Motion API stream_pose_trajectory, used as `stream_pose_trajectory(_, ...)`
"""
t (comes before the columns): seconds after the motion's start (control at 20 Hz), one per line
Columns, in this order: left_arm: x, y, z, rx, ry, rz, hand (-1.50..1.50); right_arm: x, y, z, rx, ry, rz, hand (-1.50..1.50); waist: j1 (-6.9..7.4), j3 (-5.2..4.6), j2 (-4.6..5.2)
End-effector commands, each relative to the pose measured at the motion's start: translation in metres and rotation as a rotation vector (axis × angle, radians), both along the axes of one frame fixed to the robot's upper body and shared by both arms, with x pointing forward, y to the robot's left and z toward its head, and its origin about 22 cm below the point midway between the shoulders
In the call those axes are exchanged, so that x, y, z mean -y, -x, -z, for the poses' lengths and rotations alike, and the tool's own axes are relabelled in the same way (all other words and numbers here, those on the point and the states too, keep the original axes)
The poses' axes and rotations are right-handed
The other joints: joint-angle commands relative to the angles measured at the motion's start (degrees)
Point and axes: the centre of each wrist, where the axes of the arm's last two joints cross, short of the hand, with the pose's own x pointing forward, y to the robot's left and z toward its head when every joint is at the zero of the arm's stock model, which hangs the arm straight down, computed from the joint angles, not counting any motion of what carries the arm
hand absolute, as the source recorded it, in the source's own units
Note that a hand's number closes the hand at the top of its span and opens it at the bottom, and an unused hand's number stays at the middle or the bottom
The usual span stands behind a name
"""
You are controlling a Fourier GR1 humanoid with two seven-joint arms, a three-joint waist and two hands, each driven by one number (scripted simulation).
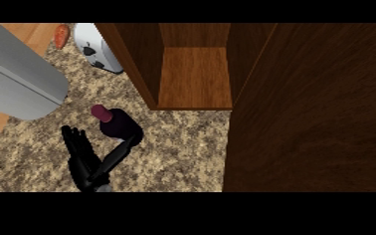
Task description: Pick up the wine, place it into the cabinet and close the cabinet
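The wine bottle [117,124] is dark with a maroon cap and stands on the speckled counter, just in front of the cabinet's left corner. The wooden cabinet [195,74] is open, its inner shelf bare. Its door [301,129] is swung out and fills the right side of the view. My left hand [84,162] comes up from the lower edge just left of the bottle, open with its fingers straight and pointing away from me. Its thumb reaches across to the bottle's near side. My right hand does not show.
A large grey rounded shape [29,79] fills the left edge; I cannot tell what it is. A white toaster [99,50] stands at the back left beside the cabinet wall. An orange-red item [62,36] lies on the speckled counter, near its left edge.
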Motion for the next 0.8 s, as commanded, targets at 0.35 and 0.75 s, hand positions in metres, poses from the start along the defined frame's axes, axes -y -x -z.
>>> stream_pose_trajectory(0.35, -0.005, -0.01, 0.047, -0.018, 0.007, 0.015, -1.5, -0.006, 0.003, 0.009, 0.012, -0.007, 0.004, -1.5, -0.15, -0.01, 0.03)
stream_pose_trajectory(0.75, 0.008, -0.006, 0.065, 0.042, 0.068, -0.013, -1.5, 0.006, 0.004, -0.005, 0.021, 0.022, 0.01, -1.5, -0.23, -0.03, 0.05)
